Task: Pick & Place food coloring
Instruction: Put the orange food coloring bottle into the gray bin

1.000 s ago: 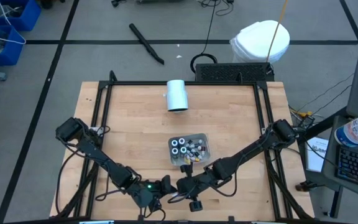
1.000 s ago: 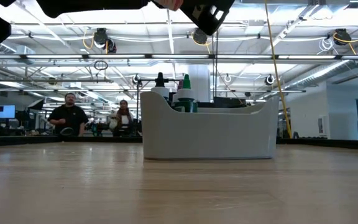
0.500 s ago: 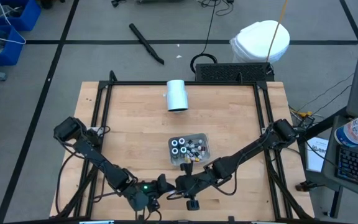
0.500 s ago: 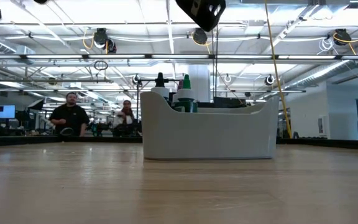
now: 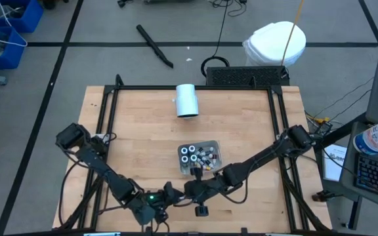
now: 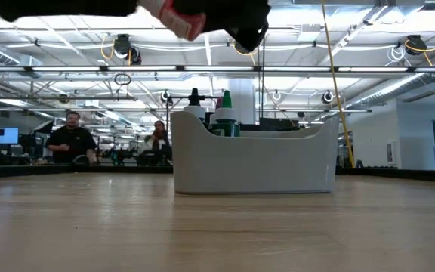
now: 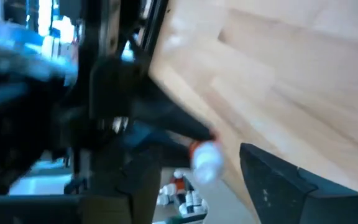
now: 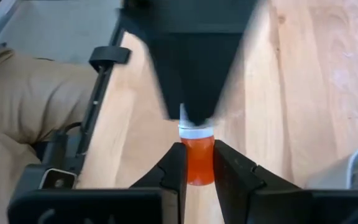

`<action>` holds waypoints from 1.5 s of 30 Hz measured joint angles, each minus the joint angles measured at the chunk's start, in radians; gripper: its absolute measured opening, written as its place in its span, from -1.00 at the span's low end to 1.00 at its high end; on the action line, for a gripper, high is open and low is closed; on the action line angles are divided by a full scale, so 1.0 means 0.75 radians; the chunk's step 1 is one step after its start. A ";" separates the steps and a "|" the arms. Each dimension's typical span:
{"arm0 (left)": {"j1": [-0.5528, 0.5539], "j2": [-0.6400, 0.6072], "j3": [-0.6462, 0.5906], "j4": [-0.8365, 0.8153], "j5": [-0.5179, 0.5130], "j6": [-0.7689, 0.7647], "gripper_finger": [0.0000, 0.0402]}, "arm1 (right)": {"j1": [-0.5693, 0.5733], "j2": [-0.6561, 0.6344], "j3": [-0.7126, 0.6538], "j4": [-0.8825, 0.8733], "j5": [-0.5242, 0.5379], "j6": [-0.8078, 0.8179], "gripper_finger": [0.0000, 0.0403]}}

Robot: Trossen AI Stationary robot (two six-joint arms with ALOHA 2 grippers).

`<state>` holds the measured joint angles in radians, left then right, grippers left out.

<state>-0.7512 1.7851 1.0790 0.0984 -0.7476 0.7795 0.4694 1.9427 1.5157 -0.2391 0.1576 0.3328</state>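
right hand [image 8: 199,163] gripping red bottle [image 8: 197,155]

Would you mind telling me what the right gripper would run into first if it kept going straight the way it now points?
Most likely the left gripper. The right gripper is shut on a red food coloring bottle, and the left arm's dark finger sits right at the bottle's white cap. Depth is unclear, though they look almost touching.

— How is the scene lit?
— Evenly and brightly from above — rows of ceiling lights [image 6: 127,47] are seen glaring in the low view, and only soft shadows are cast on the table [image 5: 143,131].
— And sharpness?
— The left wrist view is heavily smeared; in the right wrist view the near dark shape is blurred.
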 joint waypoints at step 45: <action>0.068 0.000 -0.003 -0.110 0.124 -0.021 -0.64 | -0.023 0.001 -0.001 0.025 -0.032 -0.016 -0.34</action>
<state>-0.7006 1.7855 1.0771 0.0160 -0.6544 0.7636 0.4519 1.9434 1.5146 -0.2207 0.1333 0.3208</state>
